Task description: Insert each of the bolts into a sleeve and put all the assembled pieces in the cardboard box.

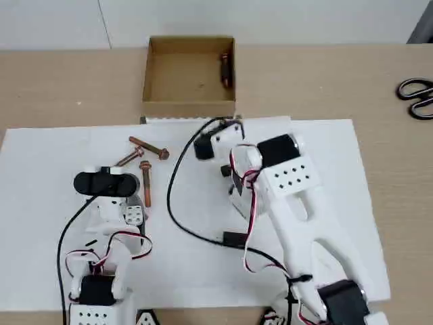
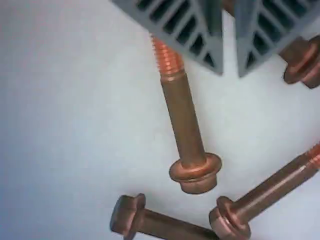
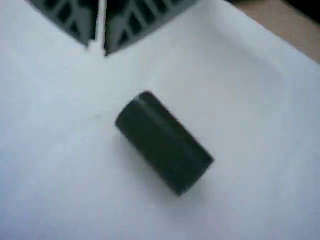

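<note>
Up close, the left gripper's [image 2: 230,72] grey fingers [image 2: 190,30] stand almost together, with only a narrow slit between them and nothing clamped. They hang above the threaded end of a copper-coloured bolt [image 2: 185,125], which lies flat on the white paper sheet [image 1: 67,149] with its flanged head pointing away from the gripper. Three more bolts lie loose close by. One [image 2: 150,225] and another [image 2: 270,195] lie with their heads near the first bolt's head, and a third [image 2: 302,62] lies just beside the fingers.

Likewise, the right gripper's [image 3: 100,50] fingers [image 3: 135,20] sit nearly closed on nothing. They hover over the paper near a dark sleeve [image 3: 162,142], which lies on its side apart from them.

From the high view, the left arm [image 1: 101,196] sits at the near left of the sheet by the cluster of bolts. The right arm [image 1: 304,203] stretches up the middle towards the cardboard box [image 1: 189,105]. The box stands on the wooden table [image 1: 67,81] at the sheet's far edge, and one dark brownish piece [image 1: 225,68] lies against its right wall. A pair of scissors [image 1: 416,98] rests at the table's right edge, well apart from everything else.
</note>
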You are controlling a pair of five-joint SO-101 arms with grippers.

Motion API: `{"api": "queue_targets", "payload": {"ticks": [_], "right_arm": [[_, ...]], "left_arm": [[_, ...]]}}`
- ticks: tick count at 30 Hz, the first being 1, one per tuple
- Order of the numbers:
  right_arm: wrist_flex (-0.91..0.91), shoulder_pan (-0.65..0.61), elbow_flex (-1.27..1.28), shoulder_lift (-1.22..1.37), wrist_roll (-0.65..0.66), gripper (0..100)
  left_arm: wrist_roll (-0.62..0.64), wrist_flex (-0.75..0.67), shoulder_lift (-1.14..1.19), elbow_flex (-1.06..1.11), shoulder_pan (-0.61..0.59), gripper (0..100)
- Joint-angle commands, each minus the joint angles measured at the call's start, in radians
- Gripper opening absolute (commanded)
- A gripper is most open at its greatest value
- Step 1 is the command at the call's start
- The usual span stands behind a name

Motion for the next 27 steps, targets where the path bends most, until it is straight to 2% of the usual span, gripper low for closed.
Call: {"api": "queue_targets", "payload": {"ticks": [1, 7, 12, 17, 23, 27], "right_arm": [[-0.010, -0.012, 0.052, -0.074, 0.190, 0.8], [-0.015, -0.108, 0.115, -0.116, 0.338, 4.7], [-0.022, -0.171, 0.115, -0.110, 0.367, 12.4], [-0.044, -0.216, 0.129, -0.110, 0.388, 15.4], [-0.105, -0.223, 0.227, -0.110, 0.405, 15.4], [-0.156, -0.234, 0.278, -0.110, 0.405, 15.4]], "left_arm": [[-0.005, -0.020, -0.009, -0.004, -0.005, 1], [-0.005, -0.018, -0.009, -0.004, -0.005, 1], [-0.005, -0.018, -0.009, -0.004, -0.005, 1], [-0.005, -0.017, -0.009, -0.004, -0.009, 1], [-0.006, -0.025, -0.009, -0.004, -0.195, 1], [-0.006, -0.040, -0.009, -0.004, -0.224, 1]]}}
